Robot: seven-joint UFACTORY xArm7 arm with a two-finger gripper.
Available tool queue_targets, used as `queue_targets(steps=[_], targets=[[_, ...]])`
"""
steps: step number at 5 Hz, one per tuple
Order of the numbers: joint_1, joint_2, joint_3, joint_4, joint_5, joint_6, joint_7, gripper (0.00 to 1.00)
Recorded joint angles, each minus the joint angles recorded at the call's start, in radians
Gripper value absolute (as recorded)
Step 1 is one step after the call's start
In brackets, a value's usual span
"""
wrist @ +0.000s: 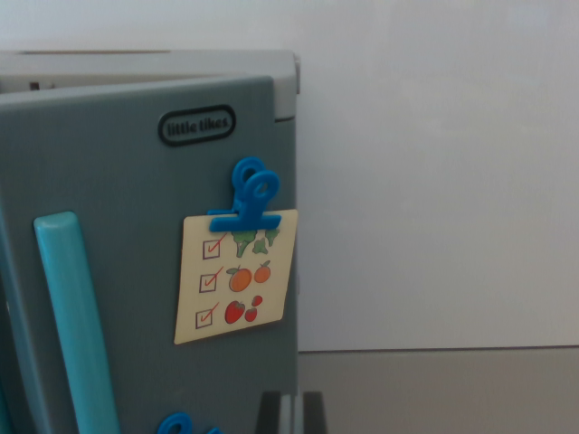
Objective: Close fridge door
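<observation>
Claw [289, 411] barely showing at bottom edge of wrist view: 2 dark finger tips poking up, one each side of fridge door's [136, 253] free edge. Fingers apart, straddling that edge, not clearly pinching; contact impossible to confirm.

Fridge door filling wrist view's left half, grey, swung out at an angle from light grey fridge body [285, 81] peeking behind its top. Carrying "little tikes" logo [196, 127] near top, upright teal handle [77, 325] toward wrist view's left.

Blue clip [249, 194] holding checklist card [237, 276], card showing 3 ticked boxes beside food drawings. Second blue clip [176, 423] cut off at bottom.

White wall [434, 181] taking up wrist view's right, grey surface [443, 393] running below it.
</observation>
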Motion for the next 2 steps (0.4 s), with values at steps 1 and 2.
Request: queue_targets(steps=[1, 2], targets=[[0.0000, 0.000, 0.000, 0.000, 0.0000, 0.000, 0.000, 1.00], [0.0000, 0.019, 0.004, 0.000, 0.0000, 0.000, 0.000, 1.00]])
